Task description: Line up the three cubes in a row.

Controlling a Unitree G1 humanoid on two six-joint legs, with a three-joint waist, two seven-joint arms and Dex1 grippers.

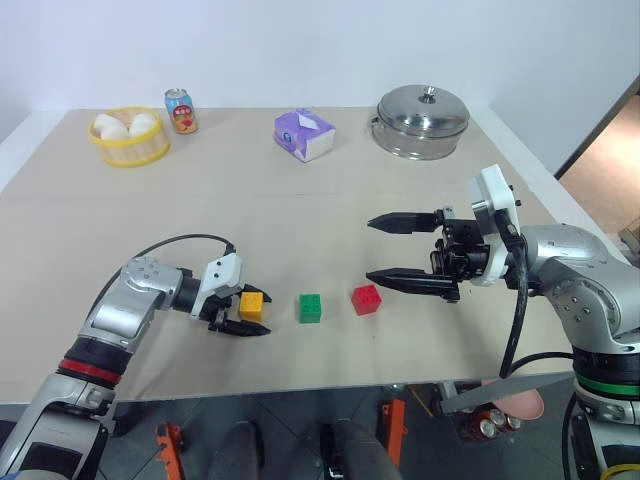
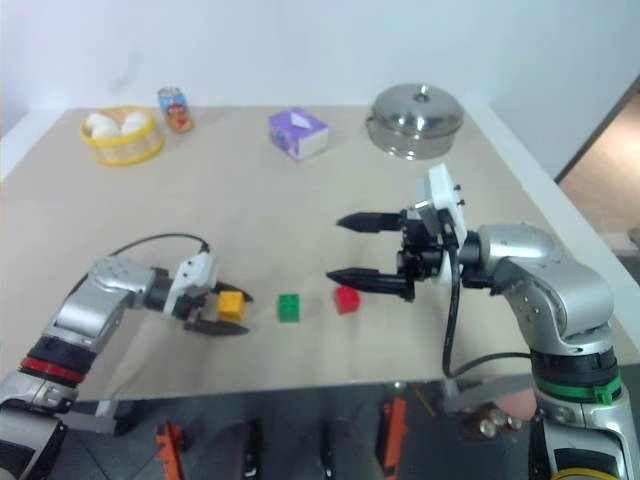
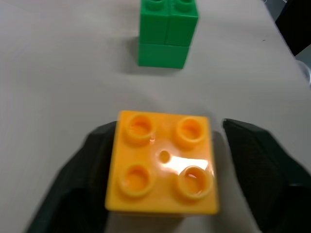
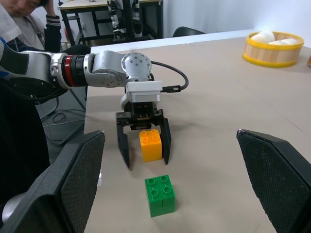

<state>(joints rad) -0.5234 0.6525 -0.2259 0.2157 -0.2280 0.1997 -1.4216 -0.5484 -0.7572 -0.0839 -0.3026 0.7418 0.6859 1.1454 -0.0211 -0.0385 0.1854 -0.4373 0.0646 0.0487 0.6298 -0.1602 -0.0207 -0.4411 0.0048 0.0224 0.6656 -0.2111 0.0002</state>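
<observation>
Three cubes sit in a line near the table's front edge: the yellow-orange cube (image 1: 251, 303) on the left, the green cube (image 1: 310, 308) in the middle, the red cube (image 1: 366, 299) on the right. My left gripper (image 1: 250, 310) is low on the table, open, with one finger on each side of the yellow-orange cube (image 3: 163, 162). The right wrist view shows a gap between the left-hand finger and the yellow-orange cube (image 4: 150, 144). My right gripper (image 1: 372, 249) hangs wide open above the table, just right of the red cube, pointing left, with nothing in it.
Along the table's far side stand a yellow basket (image 1: 128, 137) of white round things, a soda can (image 1: 181, 111), a purple tissue pack (image 1: 305, 134) and a lidded steel pot (image 1: 423, 122). A person (image 4: 19, 19) sits beyond the table's left end.
</observation>
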